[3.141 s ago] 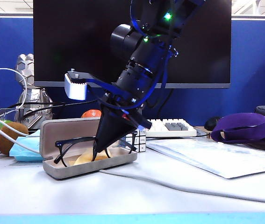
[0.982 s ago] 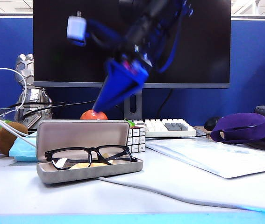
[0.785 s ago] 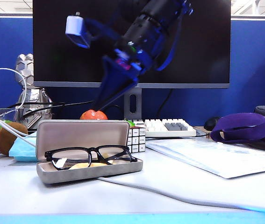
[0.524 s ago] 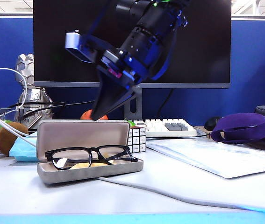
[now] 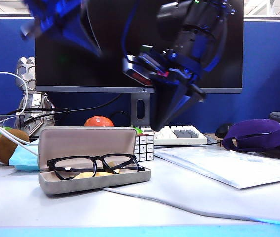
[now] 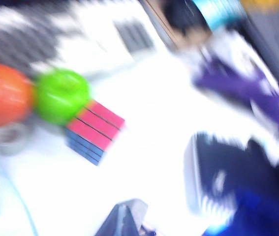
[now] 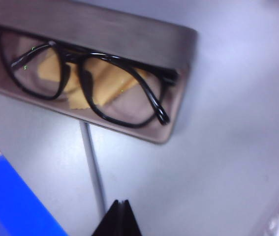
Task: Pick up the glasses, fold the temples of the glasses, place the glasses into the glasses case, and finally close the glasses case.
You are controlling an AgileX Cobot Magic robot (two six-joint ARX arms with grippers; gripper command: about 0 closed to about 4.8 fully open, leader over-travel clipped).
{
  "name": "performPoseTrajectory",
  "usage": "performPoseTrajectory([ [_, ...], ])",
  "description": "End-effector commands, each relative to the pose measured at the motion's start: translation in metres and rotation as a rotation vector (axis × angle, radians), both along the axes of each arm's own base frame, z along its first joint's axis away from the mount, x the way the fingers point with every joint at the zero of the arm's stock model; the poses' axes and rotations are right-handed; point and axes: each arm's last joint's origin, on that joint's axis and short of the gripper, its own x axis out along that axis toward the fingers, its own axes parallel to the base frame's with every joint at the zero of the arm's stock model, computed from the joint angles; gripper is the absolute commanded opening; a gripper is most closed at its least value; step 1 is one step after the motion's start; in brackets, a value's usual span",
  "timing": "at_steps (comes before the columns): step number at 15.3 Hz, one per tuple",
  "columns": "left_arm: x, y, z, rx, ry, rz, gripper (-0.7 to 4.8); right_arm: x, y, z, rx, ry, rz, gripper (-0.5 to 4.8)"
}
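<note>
The black glasses [image 5: 95,163] lie with temples folded in the open grey glasses case [image 5: 85,140], on its pale yellow cloth [image 5: 88,174]. The right wrist view looks down on the glasses [image 7: 80,73] and the case [image 7: 95,29]. My right gripper [image 5: 157,128] hangs shut and empty above the table, to the right of the case; its closed tip [image 7: 120,201] points at bare table beside a cable. My left gripper [image 5: 96,50] is a blur high above the case's left end. Its tip [image 6: 129,209] is a single closed wedge holding nothing.
A grey cable [image 5: 179,200] crosses the table from the case. Behind the case stand a puzzle cube [image 5: 143,146], an orange ball [image 5: 99,121] and a keyboard [image 5: 179,134]. Papers [image 5: 228,168] and a purple bag [image 5: 258,136] lie at the right, a light-blue face mask [image 5: 23,158] at the left.
My right gripper has shut and swung from above the case lid to the right of the case. The left arm has swept in at the upper left. Glasses and case have stayed put.
</note>
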Motion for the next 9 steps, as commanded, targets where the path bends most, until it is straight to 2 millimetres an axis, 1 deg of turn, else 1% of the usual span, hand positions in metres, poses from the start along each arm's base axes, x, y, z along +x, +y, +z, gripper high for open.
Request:
performPoseTrajectory([
  [1, 0.019, -0.003, -0.023, 0.097, -0.016, -0.114, -0.06, 0.002, -0.002, -0.006, -0.01, 0.105, -0.158, -0.01],
  [2, 0.023, -0.006, -0.033, 0.104, -0.002, -0.196, -0.06, 0.003, -0.001, -0.011, -0.018, 0.129, -0.182, -0.01],
  [4, 0.03, -0.01, -0.048, 0.126, 0.016, -0.268, -0.06, 0.007, 0.002, -0.023, -0.021, 0.189, -0.234, -0.01],
  [7, 0.037, -0.014, -0.061, 0.162, -0.002, -0.335, -0.06, 0.012, 0.007, -0.035, 0.018, 0.254, -0.261, -0.01],
  [9, 0.043, -0.011, -0.069, 0.156, -0.003, -0.397, -0.06, 0.015, 0.01, -0.043, 0.026, 0.293, -0.303, -0.01],
])
